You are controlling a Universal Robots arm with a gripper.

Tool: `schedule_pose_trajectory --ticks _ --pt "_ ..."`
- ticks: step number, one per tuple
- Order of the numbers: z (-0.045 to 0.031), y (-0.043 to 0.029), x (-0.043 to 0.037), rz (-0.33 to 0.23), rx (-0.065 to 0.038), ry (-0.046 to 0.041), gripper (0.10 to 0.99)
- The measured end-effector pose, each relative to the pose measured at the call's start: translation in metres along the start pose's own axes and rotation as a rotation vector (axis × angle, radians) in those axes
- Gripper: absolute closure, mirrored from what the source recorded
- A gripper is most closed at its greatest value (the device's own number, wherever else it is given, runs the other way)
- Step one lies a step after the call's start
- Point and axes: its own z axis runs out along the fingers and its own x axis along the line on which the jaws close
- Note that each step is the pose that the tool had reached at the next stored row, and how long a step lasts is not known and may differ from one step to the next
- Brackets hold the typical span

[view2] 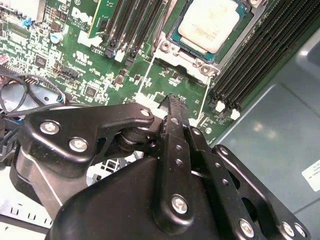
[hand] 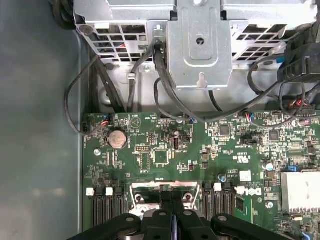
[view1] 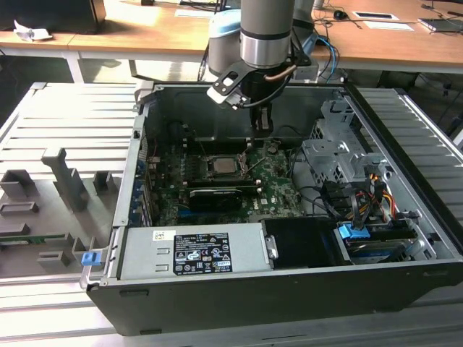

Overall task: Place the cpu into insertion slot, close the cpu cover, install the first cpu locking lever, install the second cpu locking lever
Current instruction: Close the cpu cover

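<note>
The cpu [view1: 221, 165] [view2: 210, 22], a dull silver square chip, lies flat in the insertion slot [view1: 205, 165] [view2: 176, 36] on the green motherboard. A silver frame, the cpu cover [view2: 165, 47] [hand: 162, 190], stands open beside the chip. My gripper [view1: 262, 119] [view2: 172, 100] [hand: 174, 220] hangs above the board, just off the socket's right side in the exterior view. Its black fingers are pressed together with nothing between them.
Long black memory slots [view2: 250, 55] flank the socket. A black expansion card [view1: 215, 196] lies in front of it, a grey drive cage [view1: 333, 155] with cables at the exterior view's right, and the power supply [view1: 192, 253] in front. Case walls [view1: 141, 144] ring the board.
</note>
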Motion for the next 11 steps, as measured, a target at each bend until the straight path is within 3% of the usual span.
schedule_pose_trajectory --ticks 5,11 --pt "0.0007 0.0086 0.0002 0.0 0.0 0.0001 0.98" --pt "0.0012 0.0113 0.0 0.0 0.0 0.0001 0.98"
